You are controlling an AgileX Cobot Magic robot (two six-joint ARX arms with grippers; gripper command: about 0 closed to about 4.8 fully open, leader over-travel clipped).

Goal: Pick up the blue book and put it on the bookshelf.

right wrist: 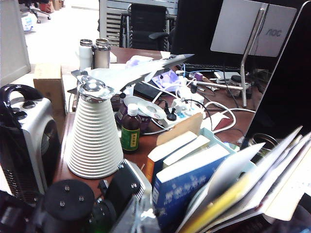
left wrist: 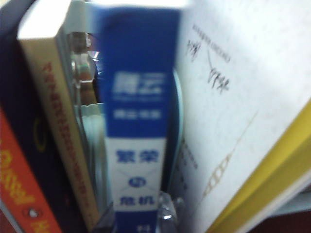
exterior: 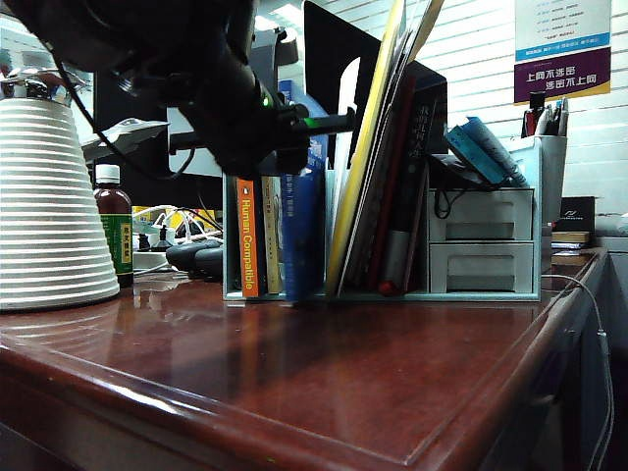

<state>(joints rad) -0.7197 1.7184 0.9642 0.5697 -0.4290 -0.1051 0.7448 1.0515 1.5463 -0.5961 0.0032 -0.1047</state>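
Note:
The blue book (exterior: pixel 299 231) stands upright in the bookshelf (exterior: pixel 442 294), between a cream book and leaning white and yellow folders. Its blue and white spine (left wrist: pixel 138 121) fills the left wrist view. My left gripper (left wrist: pixel 136 213) has a clear fingertip pressed against each side of that spine, shut on it. In the exterior view that gripper (exterior: pixel 294 157) comes in from a dark arm at the top left. From above, the right wrist view shows the blue book (right wrist: pixel 182 187) and the bookshelf rim (right wrist: pixel 221 143). My right gripper (right wrist: pixel 143 213) is shut on nothing, high above the desk.
A white ribbed vessel (exterior: pixel 49 206) and a brown bottle (exterior: pixel 115 231) stand left of the shelf. An orange-spined book (exterior: pixel 247 235) is at the shelf's left end. Tall folders (exterior: pixel 363 167) lean in the middle, with drawers (exterior: pixel 481 240) and a pen cup (exterior: pixel 549 157) on the right.

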